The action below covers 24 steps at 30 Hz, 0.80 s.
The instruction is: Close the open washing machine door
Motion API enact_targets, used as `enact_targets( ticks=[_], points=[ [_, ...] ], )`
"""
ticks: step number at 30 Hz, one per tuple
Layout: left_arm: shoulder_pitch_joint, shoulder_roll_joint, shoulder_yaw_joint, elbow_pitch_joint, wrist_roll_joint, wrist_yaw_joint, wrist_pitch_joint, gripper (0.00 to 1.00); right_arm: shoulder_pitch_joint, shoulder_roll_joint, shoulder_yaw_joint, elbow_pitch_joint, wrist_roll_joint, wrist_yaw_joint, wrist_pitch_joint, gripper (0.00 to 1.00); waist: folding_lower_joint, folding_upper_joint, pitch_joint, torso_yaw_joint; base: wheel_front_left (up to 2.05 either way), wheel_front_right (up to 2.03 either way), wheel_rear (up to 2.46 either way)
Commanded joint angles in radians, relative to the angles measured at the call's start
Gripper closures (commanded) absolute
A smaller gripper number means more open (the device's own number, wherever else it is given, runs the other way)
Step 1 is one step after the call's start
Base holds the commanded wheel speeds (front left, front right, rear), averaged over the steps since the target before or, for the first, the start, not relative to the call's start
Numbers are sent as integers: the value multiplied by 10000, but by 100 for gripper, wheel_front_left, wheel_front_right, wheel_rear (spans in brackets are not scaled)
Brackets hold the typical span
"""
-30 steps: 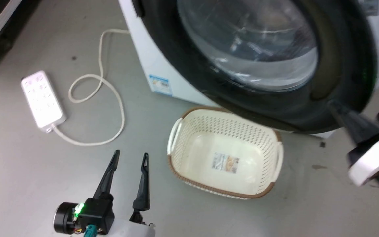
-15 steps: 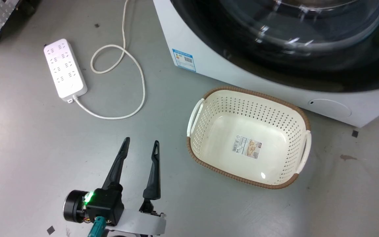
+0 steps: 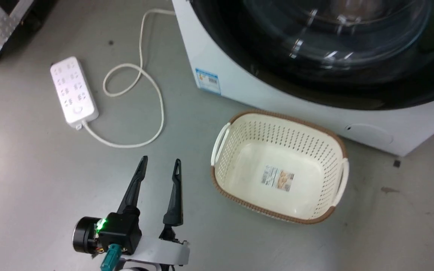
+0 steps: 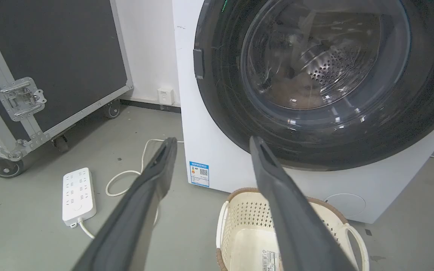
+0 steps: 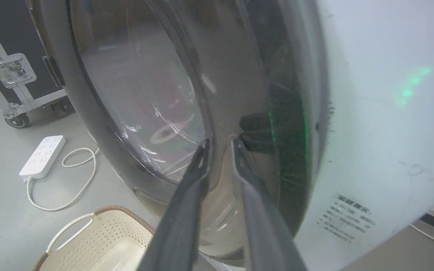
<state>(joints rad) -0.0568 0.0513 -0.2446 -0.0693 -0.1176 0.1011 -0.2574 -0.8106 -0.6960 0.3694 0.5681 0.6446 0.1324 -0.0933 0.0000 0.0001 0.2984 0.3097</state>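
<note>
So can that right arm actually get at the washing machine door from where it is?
Probably yes: the right gripper points straight at the washing machine door, close up to its glass, and nothing stands between them. Whether they actually touch is unclear.

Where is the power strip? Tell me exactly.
In the head view the power strip lies on the floor at upper left, left of the washing machine, with its looped white cord between them and the left tool nearer the camera.

A lab-like test room: bare grey floor [image 3: 32,188], wheeled flight case [image 4: 51,49], power strip [image 3: 74,90], washing machine [image 4: 209,146].
</note>
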Motion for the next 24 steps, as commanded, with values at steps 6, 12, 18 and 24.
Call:
enact_targets(
  ticks=[6, 12, 18, 24],
  points=[
    [323, -9, 479, 406, -85, -319, -43, 0, 1356, 1001, 366, -511, 441, -17, -945, 0, 0, -1, -1395, -881, 0, 0, 0],
    [667, -2, 978, 849, -246, -655, -43, 0, 3174, 1524, 197, -1547, -240, -17, -1399, 0, 0, -1, -2416, -1686, 0, 0, 0],
    [1036, 4, 1320, 1218, -364, -966, -43, 0, 5219, 2693, -1184, -2405, -1795, -17, -1637, 0, 0, -1, -3001, -2399, 0, 0, 0],
    [1124, 2, 1462, 1451, -331, -1148, -43, 0, 7111, 4571, -3577, -3661, -4110, -17, -1679, 0, 0, -1, -3137, -2917, 0, 0, 0]
  ],
)
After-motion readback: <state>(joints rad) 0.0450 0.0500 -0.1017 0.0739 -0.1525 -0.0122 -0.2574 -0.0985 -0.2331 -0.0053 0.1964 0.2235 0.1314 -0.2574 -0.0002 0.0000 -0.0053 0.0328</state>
